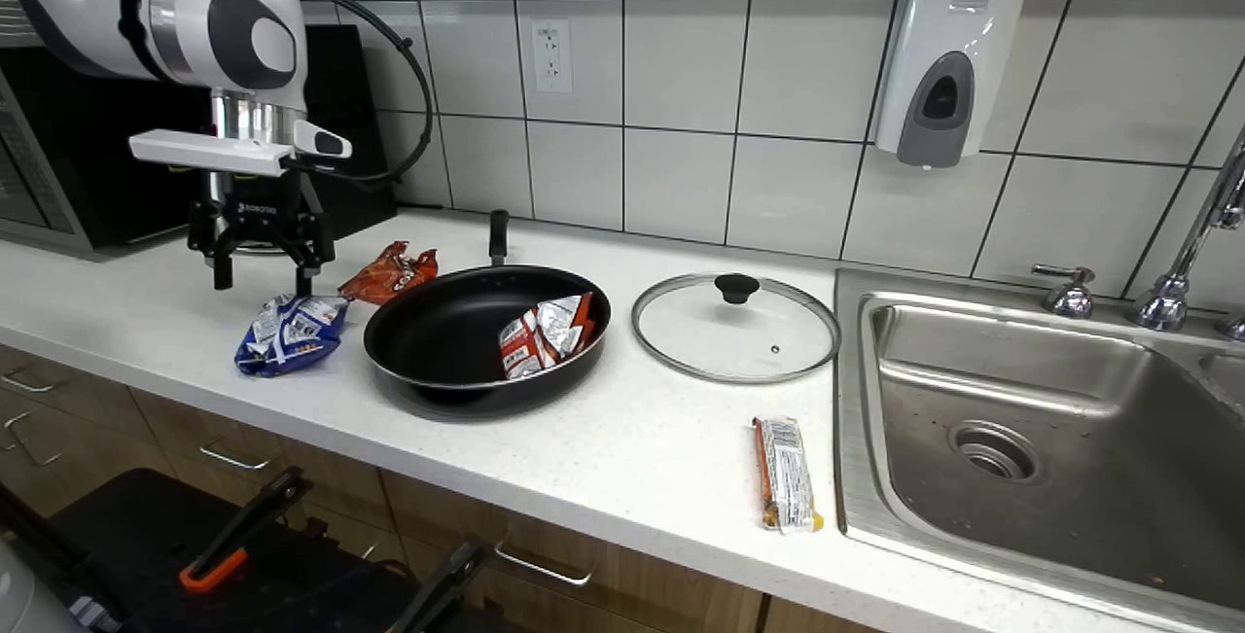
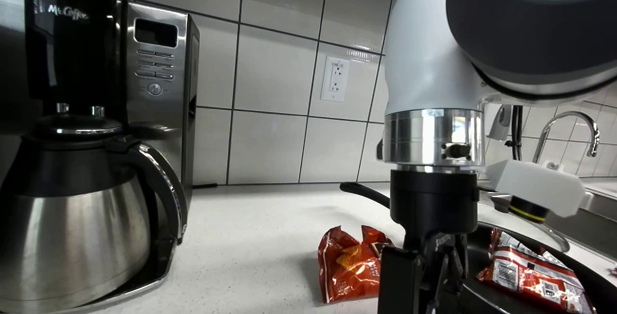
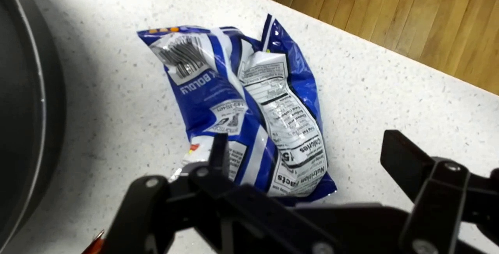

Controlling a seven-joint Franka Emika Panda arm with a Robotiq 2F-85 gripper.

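Spread and empty, the tool (image 1: 264, 281) is held above the blue bag (image 3: 249, 109), ungrasped, left of the pan (image 1: 433, 332); a red bag (image 1: 548, 334) is already placed inside, with the orange bag (image 1: 393, 273) seen outside.

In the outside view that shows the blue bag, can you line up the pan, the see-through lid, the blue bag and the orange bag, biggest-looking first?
1. Pan
2. See-through lid
3. Blue bag
4. Orange bag
The orange bag sits farther back, so it may not really be smaller.
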